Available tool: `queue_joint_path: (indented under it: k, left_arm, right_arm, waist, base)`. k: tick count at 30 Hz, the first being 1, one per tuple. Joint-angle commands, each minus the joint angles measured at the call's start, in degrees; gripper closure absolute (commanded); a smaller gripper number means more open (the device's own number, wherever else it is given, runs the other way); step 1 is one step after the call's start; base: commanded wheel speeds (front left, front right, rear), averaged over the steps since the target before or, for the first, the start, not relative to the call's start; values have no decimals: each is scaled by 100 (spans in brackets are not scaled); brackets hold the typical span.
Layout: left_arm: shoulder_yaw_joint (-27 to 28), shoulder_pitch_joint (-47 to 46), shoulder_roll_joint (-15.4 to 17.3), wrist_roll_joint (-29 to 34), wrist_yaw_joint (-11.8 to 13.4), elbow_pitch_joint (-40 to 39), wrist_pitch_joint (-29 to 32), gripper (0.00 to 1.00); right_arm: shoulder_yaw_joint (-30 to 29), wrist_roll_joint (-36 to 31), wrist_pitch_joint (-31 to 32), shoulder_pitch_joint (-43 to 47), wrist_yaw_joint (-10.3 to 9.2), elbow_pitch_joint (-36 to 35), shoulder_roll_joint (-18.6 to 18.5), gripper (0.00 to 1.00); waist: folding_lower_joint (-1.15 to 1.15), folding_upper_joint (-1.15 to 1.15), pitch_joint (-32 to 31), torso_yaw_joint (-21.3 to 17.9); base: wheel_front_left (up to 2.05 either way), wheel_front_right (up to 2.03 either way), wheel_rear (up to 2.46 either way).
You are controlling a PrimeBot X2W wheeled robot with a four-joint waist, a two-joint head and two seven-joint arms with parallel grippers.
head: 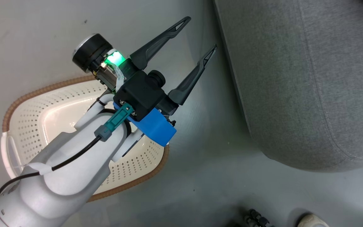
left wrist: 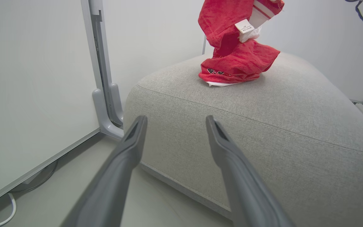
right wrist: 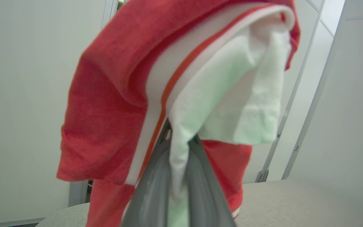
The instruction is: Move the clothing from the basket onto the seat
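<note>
**Red kit coming down on the seat, basket bare behind**

Pale grey floor [head: 200, 164] underfoot, white wall panels [left wrist: 36, 78] behind. Red clothing [left wrist: 236, 53] partly down on top of the grey seat [left wrist: 263, 132]. Lower folds bunched on the fabric with black-and-white lettering at the crease, upper part drawn upward out of the left wrist view, white tag [left wrist: 244, 26] dangling. Cannot tell whether one garment or two in that heap.

Close up in the right wrist view, clothing [right wrist: 106, 94] clamped at its white trim between the closed fingers of the right hand [right wrist: 181, 142] and draped over the fingertips, with the seat [right wrist: 295, 201] just below. Held high, probably, so the cloth settles in a pile rather than dragging across the upholstery. Likely next: a release over the seat top, well in from the rounded edge, to avoid a slide to the floor.

Left hand [head: 201, 33] spread open and gripping nothing, poised over the floor between basket and seat [head: 310, 78], fingers aimed at the seat's side. Low and aside, seemingly to leave the other arm room.

Basket [head: 27, 126] on the floor under the left forearm [head: 74, 157]. No red in the part left in sight, the rest hidden by the arm. Judged close to done.
</note>
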Motion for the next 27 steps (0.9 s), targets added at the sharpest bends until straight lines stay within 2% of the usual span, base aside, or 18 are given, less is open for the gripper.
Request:
queue_joint_path:
  k: [1, 13, 19, 20, 21, 27]
  left_arm:
    - [19, -104, 48, 27, 29, -42, 16, 0]
    - [-54, -235, 32, 27, 25, -91, 26, 0]
    - [-66, -245, -19, 2, 28, 5, -52, 0]
    - [-74, -234, -33, -7, 37, 25, -74, 0]
    - [-82, -222, -53, -14, 44, 46, -97, 0]
    - [-107, -55, -154, -107, 64, 241, -289, 0]
  right_arm:
    - [21, 4, -22, -55, 1, 242, -15, 100]
    - [414, -7, -20, -79, 1, 1886, 250, 100]
    - [551, 115, -19, -179, 2, 2420, 127, 100]
    - [539, 138, -20, -178, 1, 2444, 110, 63]
    - [537, 144, -20, -201, 1, 2462, 82, 0]
    - [451, 115, -20, 317, 1, 2295, 181, 0]
  waist:
    - [-1, 0, 189, -2]
    - [-1, 0, 387, 121]
    - [-1, 0, 320, 159]
    - [-1, 0, 294, 161]
    - [-1, 0, 266, 164]
    - [-1, 0, -108, 164]
  base:
    - [0, 0, 0]
    - [0, 0, 0]
    - [0, 0, 0]
    - [0, 0, 0]
    - [0, 0, 0]
    - [0, 0, 0]
